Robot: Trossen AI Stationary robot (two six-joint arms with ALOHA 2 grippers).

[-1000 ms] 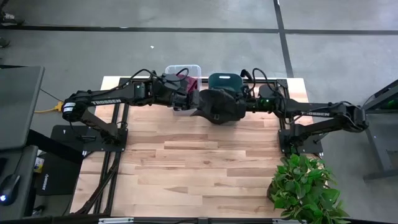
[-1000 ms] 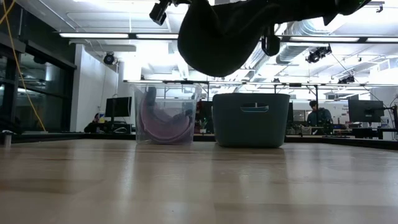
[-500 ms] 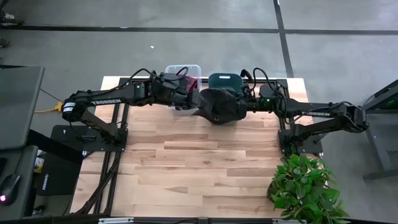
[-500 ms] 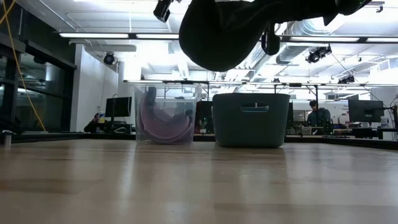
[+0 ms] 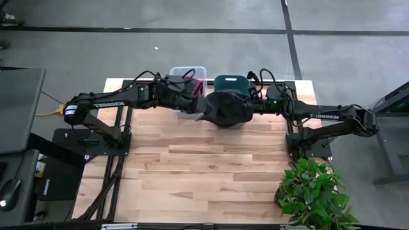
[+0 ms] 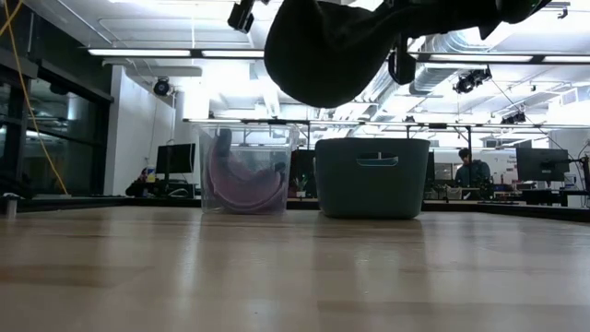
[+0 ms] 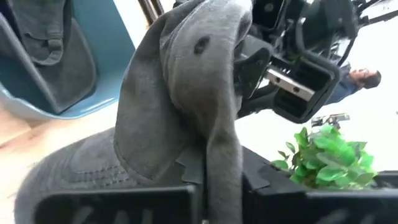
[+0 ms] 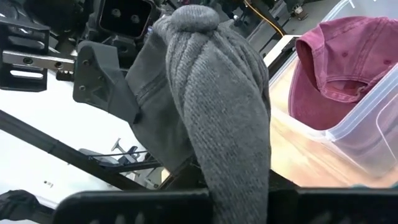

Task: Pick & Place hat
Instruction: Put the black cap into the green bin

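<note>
left gripper (image 5: 203, 106) jaws, right gripper (image 5: 246, 106) jaws clamp grey hat (image 5: 225, 108) | arm label: TROSSEN

Two arms (image 5: 121, 97), two bins (image 6: 372, 177), two grey hats (image 5: 225, 108), one maroon hat (image 8: 339, 68), one plant (image 5: 313, 191)

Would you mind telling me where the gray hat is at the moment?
In the high view the gray hat hangs in the air between the left gripper and right gripper, at the table's far edge, just in front of the teal bin and beside the clear bin.
</note>
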